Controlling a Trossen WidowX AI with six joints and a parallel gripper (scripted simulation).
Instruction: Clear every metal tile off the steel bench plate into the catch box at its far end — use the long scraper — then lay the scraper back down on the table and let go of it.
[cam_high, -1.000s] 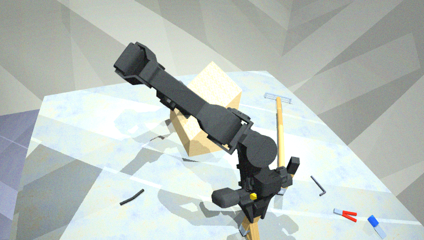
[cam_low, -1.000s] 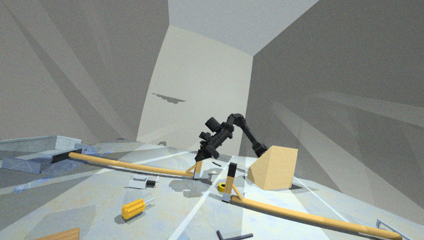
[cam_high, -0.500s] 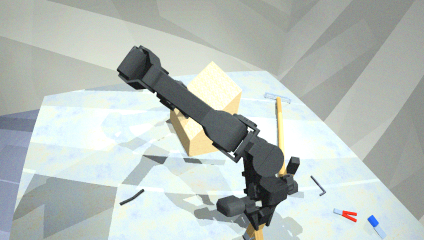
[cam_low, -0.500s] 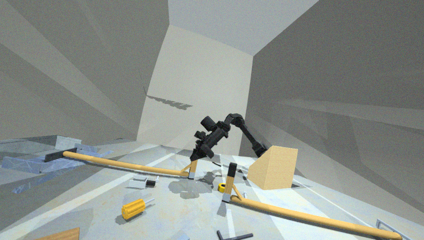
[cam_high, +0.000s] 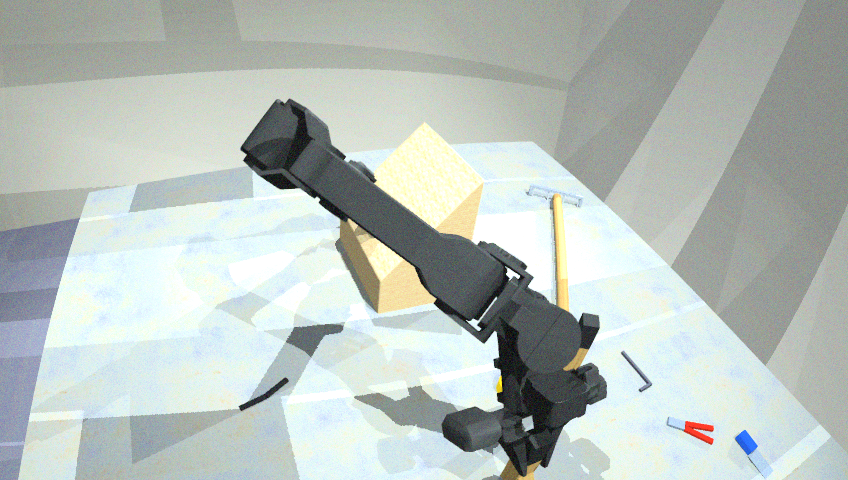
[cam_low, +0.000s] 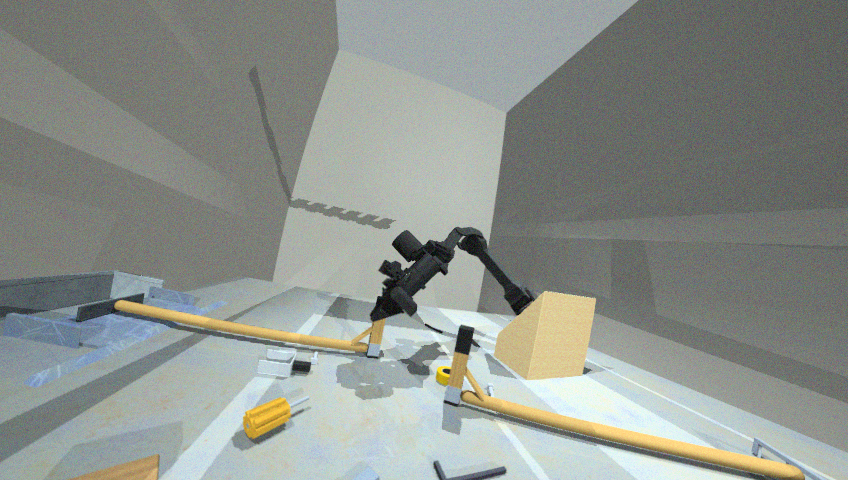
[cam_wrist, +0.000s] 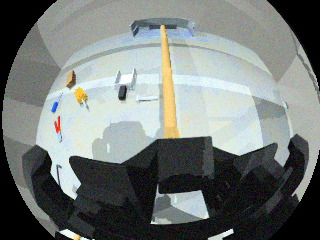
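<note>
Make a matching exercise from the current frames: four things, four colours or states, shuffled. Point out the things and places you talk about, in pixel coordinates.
Things
1. end effector (cam_high: 531, 460) (cam_low: 377, 316)
2. screwdriver with the fluted handle (cam_low: 267, 418) (cam_wrist: 81, 95)
3. pliers (cam_high: 693, 429) (cam_wrist: 58, 127)
4. rake-like tool (cam_high: 560, 249) (cam_low: 630, 437)

Colours or states
A. red handles
B. lying on the table, ungripped
C. shut on the long scraper's upright grip (cam_low: 377, 333)
D. yellow-orange handle

Pairs
1-C
2-D
3-A
4-B
</note>
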